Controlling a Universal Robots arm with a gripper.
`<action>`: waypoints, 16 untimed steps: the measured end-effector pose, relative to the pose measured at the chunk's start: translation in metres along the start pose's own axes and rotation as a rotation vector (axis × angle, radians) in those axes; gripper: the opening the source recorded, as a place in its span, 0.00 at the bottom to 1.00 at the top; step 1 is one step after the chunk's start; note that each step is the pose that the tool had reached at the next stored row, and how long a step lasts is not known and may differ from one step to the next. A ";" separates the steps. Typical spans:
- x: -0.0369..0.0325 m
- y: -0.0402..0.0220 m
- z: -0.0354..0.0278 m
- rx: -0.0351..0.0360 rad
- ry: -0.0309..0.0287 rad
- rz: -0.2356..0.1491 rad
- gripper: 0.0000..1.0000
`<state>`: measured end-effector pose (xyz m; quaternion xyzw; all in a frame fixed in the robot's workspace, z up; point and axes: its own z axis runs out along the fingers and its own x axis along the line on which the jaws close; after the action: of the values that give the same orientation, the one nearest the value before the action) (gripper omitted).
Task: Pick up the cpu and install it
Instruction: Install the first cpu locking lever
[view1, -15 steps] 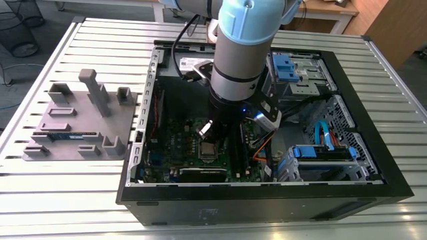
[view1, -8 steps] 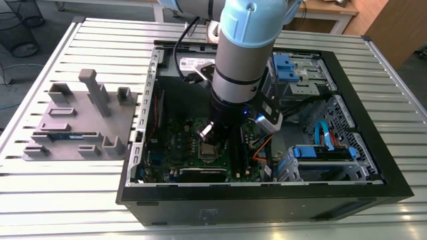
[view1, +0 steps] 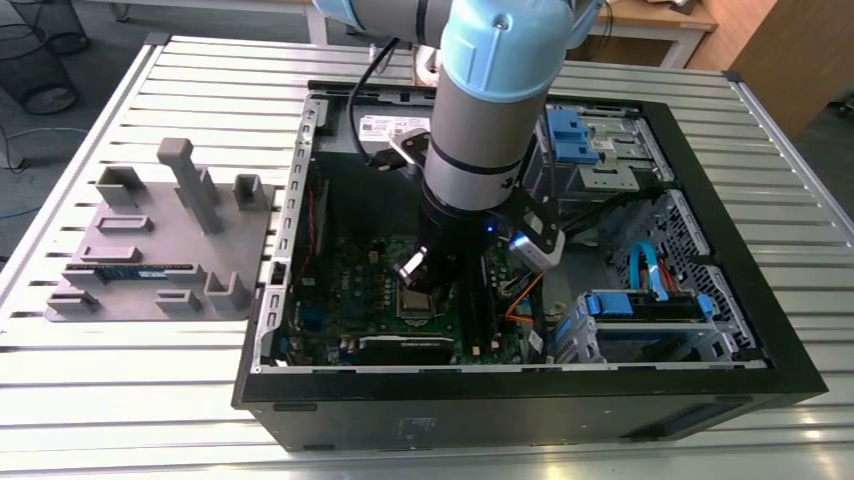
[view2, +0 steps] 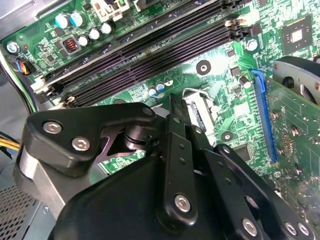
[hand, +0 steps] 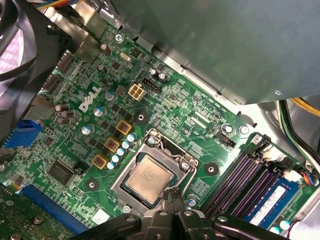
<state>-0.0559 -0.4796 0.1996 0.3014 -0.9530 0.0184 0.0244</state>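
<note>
In the first wrist view the cpu (hand: 148, 179) sits in its socket frame (hand: 155, 172); gripper (hand: 174, 199) fingers together just above, motherboard (hand: 165, 107) below.

The computer case (view1: 747, 330) lies open on my desk (view1: 134, 400), with the parts tray (view1: 147, 250) beside it on the exterior view's left. Inside, on the motherboard (hand: 170, 107), the cpu (hand: 148, 179) sits in its socket frame (hand: 167, 150), my tool (hand: 175, 207) just above it.
</note>
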 end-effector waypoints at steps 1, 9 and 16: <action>0.0000 -0.0001 0.0009 0.0000 0.0000 0.001 0.11; 0.0010 -0.0019 0.0040 -0.0007 -0.0006 0.003 0.11; 0.0028 -0.0046 0.0059 -0.0001 0.0001 0.003 0.11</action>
<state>-0.0557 -0.4853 0.1940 0.3001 -0.9534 0.0184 0.0244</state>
